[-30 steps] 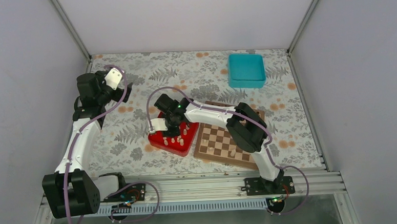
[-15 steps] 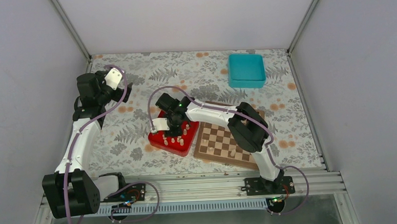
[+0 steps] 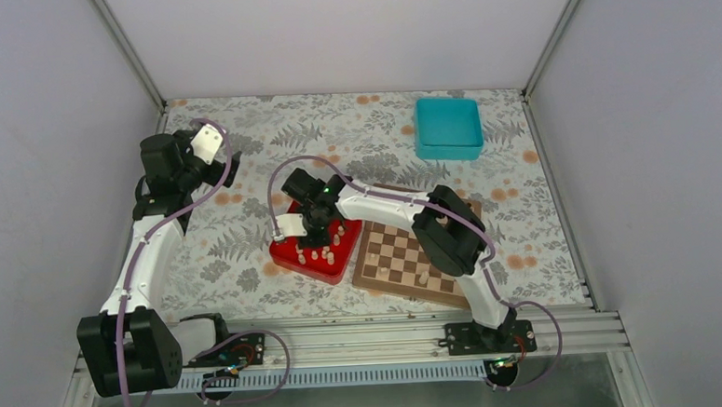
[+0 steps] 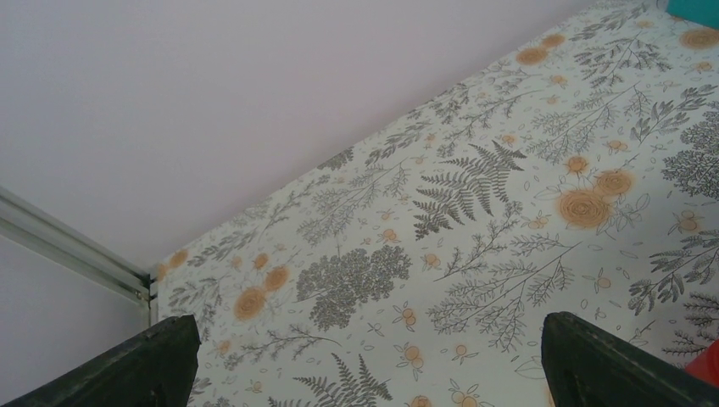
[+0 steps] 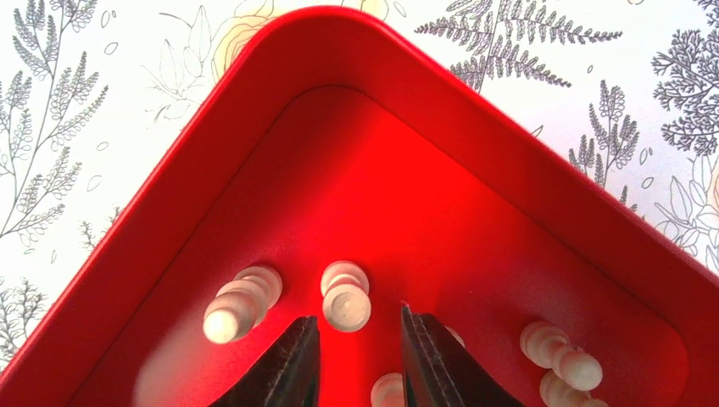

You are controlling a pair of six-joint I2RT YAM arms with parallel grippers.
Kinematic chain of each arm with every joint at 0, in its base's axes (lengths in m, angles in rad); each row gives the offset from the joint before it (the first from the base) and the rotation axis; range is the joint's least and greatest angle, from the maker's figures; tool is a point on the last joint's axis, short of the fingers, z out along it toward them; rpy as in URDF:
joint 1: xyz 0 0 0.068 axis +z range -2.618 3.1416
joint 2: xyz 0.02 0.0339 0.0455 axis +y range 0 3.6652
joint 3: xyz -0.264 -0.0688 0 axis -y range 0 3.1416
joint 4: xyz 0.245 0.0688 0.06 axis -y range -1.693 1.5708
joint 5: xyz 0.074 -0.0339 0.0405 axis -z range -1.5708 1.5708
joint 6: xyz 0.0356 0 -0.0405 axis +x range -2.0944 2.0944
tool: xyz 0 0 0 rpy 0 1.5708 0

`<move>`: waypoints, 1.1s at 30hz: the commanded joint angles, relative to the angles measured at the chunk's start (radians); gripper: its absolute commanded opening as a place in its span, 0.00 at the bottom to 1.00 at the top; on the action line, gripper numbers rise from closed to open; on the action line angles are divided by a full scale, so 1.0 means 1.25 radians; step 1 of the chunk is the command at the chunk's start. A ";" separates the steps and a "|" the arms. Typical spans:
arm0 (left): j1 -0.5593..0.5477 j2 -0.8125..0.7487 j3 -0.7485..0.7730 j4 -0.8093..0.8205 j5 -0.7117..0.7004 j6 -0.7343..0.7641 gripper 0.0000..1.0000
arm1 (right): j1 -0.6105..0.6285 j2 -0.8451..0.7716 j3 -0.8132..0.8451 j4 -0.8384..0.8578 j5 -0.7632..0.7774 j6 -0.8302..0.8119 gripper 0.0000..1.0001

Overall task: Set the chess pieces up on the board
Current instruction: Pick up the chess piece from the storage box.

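Several pale chess pieces (image 3: 321, 254) stand in the red tray (image 3: 295, 259), left of the board (image 3: 393, 258), which carries a few pale pieces (image 3: 424, 277). My right gripper (image 3: 314, 236) hangs low inside the tray. In the right wrist view its jaws (image 5: 356, 326) stand a little apart. One upright piece (image 5: 346, 305) sits just at their tips with a gap on each side. Other pieces (image 5: 237, 305) stand beside it. My left gripper (image 4: 365, 356) is wide open over the floral table at the back left, holding nothing.
A teal box (image 3: 447, 127) sits at the back right of the table. The enclosure walls close in on the back and both sides. The right arm's elbow (image 3: 447, 232) hangs over the board. More pieces (image 5: 564, 360) crowd the tray to the right of the fingers.
My right gripper has shifted slightly over the red tray and its jaws have parted a little. The left arm has not moved.
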 commanded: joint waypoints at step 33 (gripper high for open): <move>0.017 -0.006 -0.010 0.019 0.033 0.000 1.00 | 0.001 0.061 0.076 -0.017 -0.040 -0.019 0.14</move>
